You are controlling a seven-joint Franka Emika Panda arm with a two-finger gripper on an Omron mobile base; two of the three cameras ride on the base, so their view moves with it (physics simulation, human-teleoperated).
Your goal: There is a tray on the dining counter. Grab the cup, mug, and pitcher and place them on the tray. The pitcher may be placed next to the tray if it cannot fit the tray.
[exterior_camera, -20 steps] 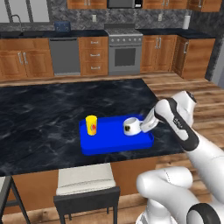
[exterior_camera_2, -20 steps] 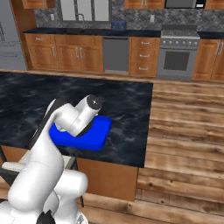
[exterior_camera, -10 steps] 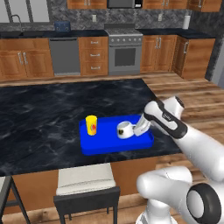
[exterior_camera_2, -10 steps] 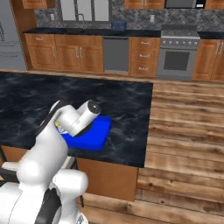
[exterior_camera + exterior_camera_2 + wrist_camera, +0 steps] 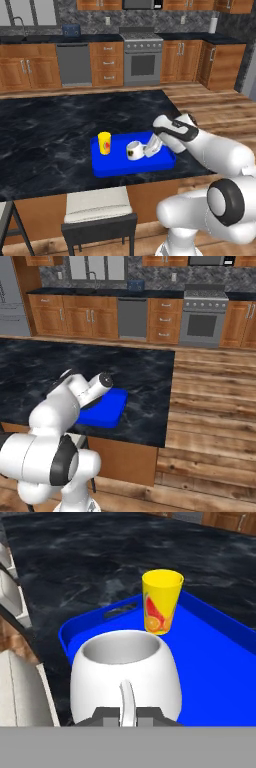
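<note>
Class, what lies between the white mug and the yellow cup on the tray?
Only bare blue tray floor separates the mug and cup, clearest in the hand view.

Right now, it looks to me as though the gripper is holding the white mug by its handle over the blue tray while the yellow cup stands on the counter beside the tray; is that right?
Not quite. The gripper does hold the white mug by its handle over the blue tray, but the yellow cup stands on the tray, not beside it. The hand view and the left base view both show it inside the rim.

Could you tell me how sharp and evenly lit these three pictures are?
Hand view: crisp mug and cup, soft shading, no glare. Left base view: slightly soft, tray flatly lit. Right base view: mildly blurred; arm hides the left part of the tray.
</note>
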